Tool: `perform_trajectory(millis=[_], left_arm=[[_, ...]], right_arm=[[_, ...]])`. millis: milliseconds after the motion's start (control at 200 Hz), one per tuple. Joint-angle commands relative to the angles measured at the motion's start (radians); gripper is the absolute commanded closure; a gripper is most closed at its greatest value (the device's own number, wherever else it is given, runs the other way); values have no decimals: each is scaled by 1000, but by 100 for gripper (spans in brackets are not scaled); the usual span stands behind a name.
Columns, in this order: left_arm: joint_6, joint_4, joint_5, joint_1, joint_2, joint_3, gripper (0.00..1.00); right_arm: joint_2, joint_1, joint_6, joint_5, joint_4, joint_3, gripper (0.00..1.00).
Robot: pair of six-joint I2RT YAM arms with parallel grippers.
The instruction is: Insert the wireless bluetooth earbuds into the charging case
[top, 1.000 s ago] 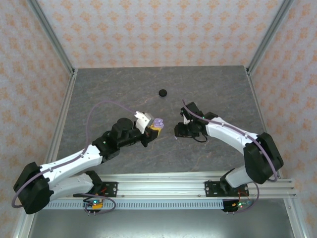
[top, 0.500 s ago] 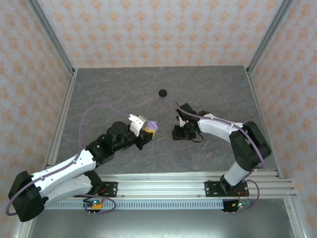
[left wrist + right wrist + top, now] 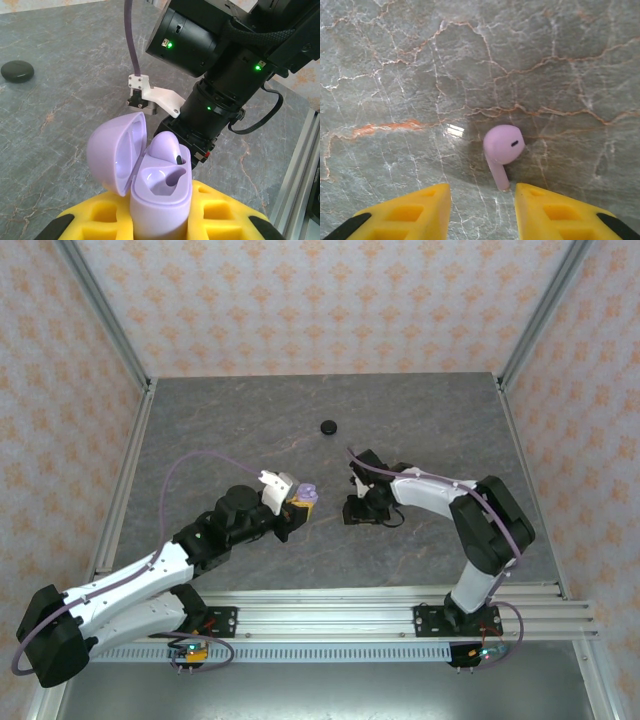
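**Left gripper holds the open case; right gripper stands over a loose earbud**

The grey marble tabletop (image 3: 220, 420) carries both arms, which reach in from its near edge. The left arm (image 3: 150, 575) stretches toward the middle of the tabletop. The right arm (image 3: 440, 495) bends in from the right to meet it, with a small gap between the two grippers.

The left gripper (image 3: 298, 505) sits just left of the tabletop's centre. Its yellow fingers are closed narrowly on the lower body of the lavender charging case (image 3: 160, 200) and hold it upright. The case's lid (image 3: 117, 152) is swung open to the left in the left wrist view.

The right gripper (image 3: 482, 210) is just right of centre and points down at the marble. Its yellow fingers (image 3: 405, 212) are partly open and hold nothing.

A black round case (image 3: 328, 427) lies shut, well apart from both grippers, near the middle of the far edge.

One lavender earbud (image 3: 165, 147) sits in the far socket of the held case, and the socket beside it (image 3: 160, 177) shows its bare hollow. A second, loose lavender earbud (image 3: 503, 146) lies on the marble just beyond the right gripper's fingertips. Its stem points back toward the gap between them, and neither finger touches it.
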Motion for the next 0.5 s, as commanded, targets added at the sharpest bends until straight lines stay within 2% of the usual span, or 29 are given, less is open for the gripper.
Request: perform_trajectory(millis=[0, 496], left_arm=[[-4, 1, -18, -6, -23, -15, 95], [-8, 5, -16, -6, -25, -17, 95]], right_arm=[[12, 10, 9, -8, 14, 27, 61], [13, 10, 16, -9, 22, 28, 61]])
